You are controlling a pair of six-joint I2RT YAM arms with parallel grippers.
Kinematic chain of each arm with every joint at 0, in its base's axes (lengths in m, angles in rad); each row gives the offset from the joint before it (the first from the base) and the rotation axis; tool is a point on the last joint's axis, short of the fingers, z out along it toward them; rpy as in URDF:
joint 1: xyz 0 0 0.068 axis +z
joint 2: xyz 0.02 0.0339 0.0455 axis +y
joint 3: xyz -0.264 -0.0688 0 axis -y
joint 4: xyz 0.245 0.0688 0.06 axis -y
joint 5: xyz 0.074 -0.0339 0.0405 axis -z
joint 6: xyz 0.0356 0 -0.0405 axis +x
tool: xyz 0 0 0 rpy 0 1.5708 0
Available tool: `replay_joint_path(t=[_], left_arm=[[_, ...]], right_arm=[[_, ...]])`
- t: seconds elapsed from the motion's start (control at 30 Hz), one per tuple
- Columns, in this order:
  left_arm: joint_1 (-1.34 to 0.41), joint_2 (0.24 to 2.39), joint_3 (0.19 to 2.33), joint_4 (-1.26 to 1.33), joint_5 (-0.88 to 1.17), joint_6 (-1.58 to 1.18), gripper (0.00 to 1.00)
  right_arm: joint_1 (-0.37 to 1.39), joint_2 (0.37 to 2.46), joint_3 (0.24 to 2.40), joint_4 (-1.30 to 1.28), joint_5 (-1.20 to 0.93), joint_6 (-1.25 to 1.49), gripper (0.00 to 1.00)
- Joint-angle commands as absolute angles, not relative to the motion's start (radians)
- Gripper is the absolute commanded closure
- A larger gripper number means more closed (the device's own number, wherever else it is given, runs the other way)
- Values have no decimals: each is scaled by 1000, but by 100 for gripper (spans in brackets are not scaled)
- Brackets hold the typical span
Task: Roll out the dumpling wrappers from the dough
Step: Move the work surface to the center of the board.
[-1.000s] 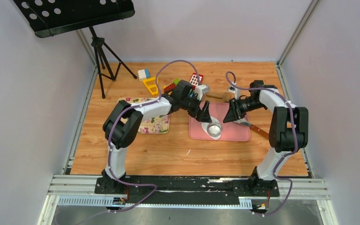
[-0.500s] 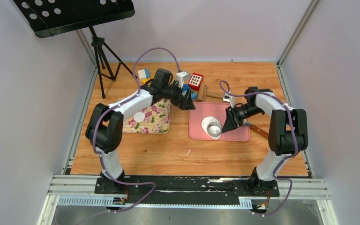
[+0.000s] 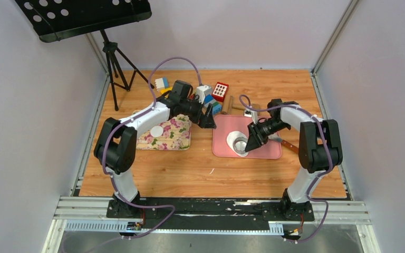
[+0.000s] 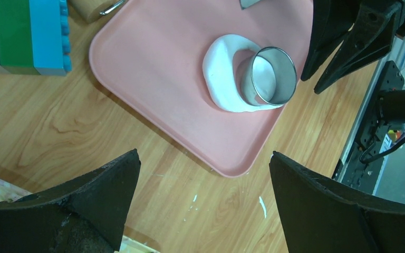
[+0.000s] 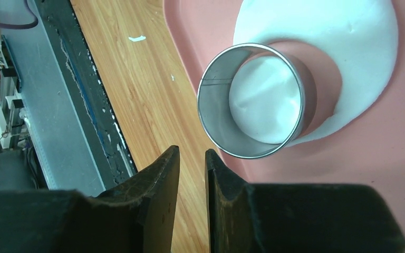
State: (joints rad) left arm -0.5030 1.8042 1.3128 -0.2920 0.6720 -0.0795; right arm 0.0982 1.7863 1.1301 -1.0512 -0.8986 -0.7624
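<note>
On the pink tray (image 3: 266, 150) lies a flattened white dough sheet (image 5: 343, 42) with a round hole cut from it. A small metal ring (image 5: 214, 118) stands on it, and a round white dough piece (image 5: 263, 105) lies inside the ring. One dumpling wrapper (image 3: 156, 130), a thin white disc, rests on the floral cloth (image 3: 176, 134). My left gripper (image 4: 204, 154) hangs wide open over bare wood just left of the tray, holding nothing. My right gripper (image 5: 191, 150) hovers beside the ring's near edge, its jaws a narrow gap apart with nothing between them.
Toy blocks (image 3: 213, 95) and a wooden roller (image 3: 231, 105) lie behind the tray. A knife with a wooden handle (image 3: 291, 146) sits at the tray's right edge. A tripod stand (image 3: 113, 63) stands at the back left. White crumbs dot the wood near the tray corner (image 4: 262, 199).
My left gripper has pulled back off the tray to the left, uncovering the disc on the cloth. My right gripper has come down toward the ring.
</note>
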Motion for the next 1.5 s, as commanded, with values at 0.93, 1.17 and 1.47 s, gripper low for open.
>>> replay_joint_path(t=[0.93, 1.17, 1.47], left_arm=[[-503, 1806, 1251, -201, 511, -124, 0], [-552, 1880, 1349, -280, 281, -107, 0], [-619, 1964, 1398, -291, 133, -169, 0]], right_arm=[[140, 1754, 1214, -1025, -828, -729, 73], [-44, 1562, 1204, -1132, -768, -756, 67], [-175, 1543, 1160, -897, -420, -586, 62]])
